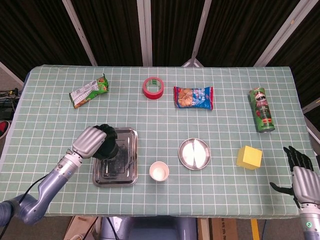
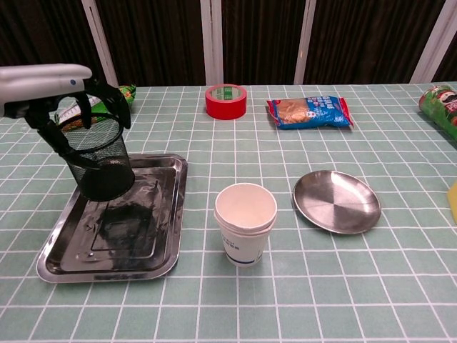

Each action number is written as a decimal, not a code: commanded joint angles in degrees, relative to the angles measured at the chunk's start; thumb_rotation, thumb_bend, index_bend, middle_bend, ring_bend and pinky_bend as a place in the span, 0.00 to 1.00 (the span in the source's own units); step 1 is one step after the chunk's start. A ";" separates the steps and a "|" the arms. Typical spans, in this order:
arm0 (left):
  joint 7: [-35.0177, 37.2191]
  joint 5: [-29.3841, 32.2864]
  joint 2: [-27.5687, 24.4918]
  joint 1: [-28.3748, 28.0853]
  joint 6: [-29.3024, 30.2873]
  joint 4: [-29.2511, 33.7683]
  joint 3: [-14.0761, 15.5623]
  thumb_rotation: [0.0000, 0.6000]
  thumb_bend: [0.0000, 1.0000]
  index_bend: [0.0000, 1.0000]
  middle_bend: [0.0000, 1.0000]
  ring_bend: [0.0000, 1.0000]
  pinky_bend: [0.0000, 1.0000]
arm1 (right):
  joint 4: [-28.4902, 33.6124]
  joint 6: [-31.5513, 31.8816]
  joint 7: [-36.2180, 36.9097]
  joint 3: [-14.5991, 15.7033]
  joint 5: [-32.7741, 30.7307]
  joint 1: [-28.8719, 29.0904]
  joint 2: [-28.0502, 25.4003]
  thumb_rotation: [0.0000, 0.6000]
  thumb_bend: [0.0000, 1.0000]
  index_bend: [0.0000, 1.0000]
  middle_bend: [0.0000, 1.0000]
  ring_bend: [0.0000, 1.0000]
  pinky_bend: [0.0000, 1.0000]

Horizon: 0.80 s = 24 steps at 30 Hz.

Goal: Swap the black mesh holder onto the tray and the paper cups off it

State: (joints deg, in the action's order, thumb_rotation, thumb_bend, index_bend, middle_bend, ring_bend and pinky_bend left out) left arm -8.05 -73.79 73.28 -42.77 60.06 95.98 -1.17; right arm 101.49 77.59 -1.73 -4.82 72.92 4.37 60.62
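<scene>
The left hand (image 2: 68, 107) is gripping the black mesh holder (image 2: 100, 164) by its upper rim and is holding it over the far-left part of the tray (image 2: 168, 236). From the chest view the holder seems to be just above the metal, not resting on it, but I cannot tell this for sure. The grip at the rim is keeping the fingers away from the tray floor, so the holder can be set down flat.

The paper cups (image 2: 245, 223) are standing nested on the table, just beside the right edge of the tray, so this half of the swap looks finished.

The holder's long axis is running from base to mouth. The mouth is pointing up and leaning a little toward the hand, so the holder is slightly tilted, not fully upright.

The right hand (image 1: 298, 167) is hovering over the far right edge of the table, fingers spread, holding nothing.
</scene>
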 commanded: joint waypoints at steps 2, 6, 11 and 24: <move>2.91 -2.74 2.92 0.87 -1.26 -4.27 0.90 1.00 0.23 0.38 0.23 0.19 0.38 | 0.01 0.01 -0.04 0.02 0.13 0.01 -0.01 1.00 0.00 0.00 0.00 0.00 0.00; 2.72 -3.09 3.86 0.75 -2.68 -5.19 1.21 1.00 0.08 0.28 0.12 0.07 0.29 | 0.18 0.01 -0.20 0.04 -0.03 -0.07 -0.15 1.00 0.00 0.00 0.00 0.00 0.00; 0.51 -3.35 4.31 0.98 -1.93 -4.58 0.41 1.00 0.00 0.18 0.02 0.00 0.18 | 0.46 0.60 -0.15 0.05 0.36 -0.34 -0.41 1.00 0.00 0.00 0.00 0.00 0.00; -2.80 -16.01 -4.81 22.89 32.32 5.49 7.36 1.00 0.00 0.21 0.00 0.00 0.15 | -0.12 -4.25 8.87 3.21 11.53 2.31 -3.11 1.00 0.00 0.00 0.00 0.00 0.00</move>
State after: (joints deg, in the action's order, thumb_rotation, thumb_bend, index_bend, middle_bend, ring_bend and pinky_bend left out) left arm -10.64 -84.34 72.05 -30.64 79.09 100.56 1.74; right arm 101.84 75.09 3.38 -2.77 79.52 5.11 57.95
